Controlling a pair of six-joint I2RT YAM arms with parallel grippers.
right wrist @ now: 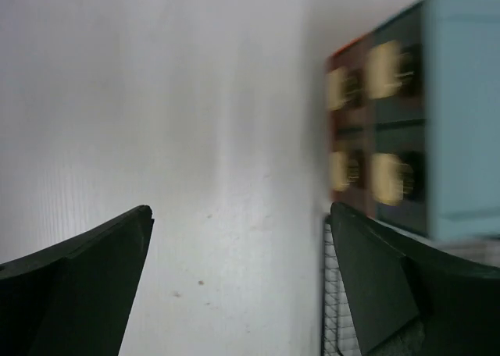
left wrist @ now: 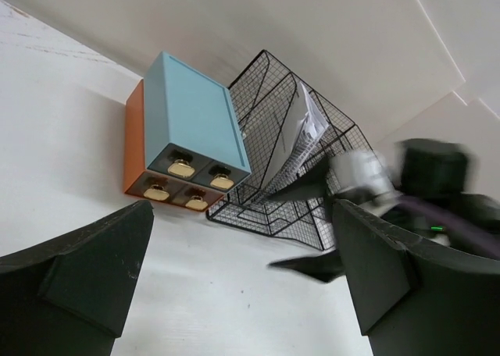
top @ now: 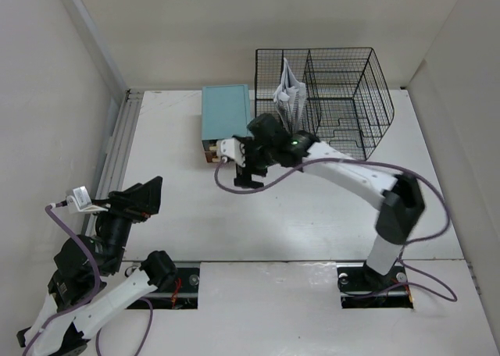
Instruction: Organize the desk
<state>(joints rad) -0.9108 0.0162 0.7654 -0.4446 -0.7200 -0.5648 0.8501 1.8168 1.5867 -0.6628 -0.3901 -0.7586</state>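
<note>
The white desk (top: 312,215) has a ribbed metal rail (top: 117,154) along its left edge. My right gripper (top: 244,169) is open and empty, well above the desk just in front of the teal-topped drawer box (top: 226,120). In the right wrist view my right gripper (right wrist: 238,286) frames bare desk (right wrist: 156,98), with the box's drawer fronts (right wrist: 383,122) blurred at the right. My left gripper (top: 144,200) is open and empty, raised near the left rail. In the left wrist view my left gripper (left wrist: 242,293) looks across the desk (left wrist: 62,153) at the box (left wrist: 191,118).
A black wire-mesh file rack (top: 336,98) stands at the back right, touching the drawer box, with white papers (top: 289,94) upright in its left slot. It also shows in the left wrist view (left wrist: 266,192). Pale walls surround the desk.
</note>
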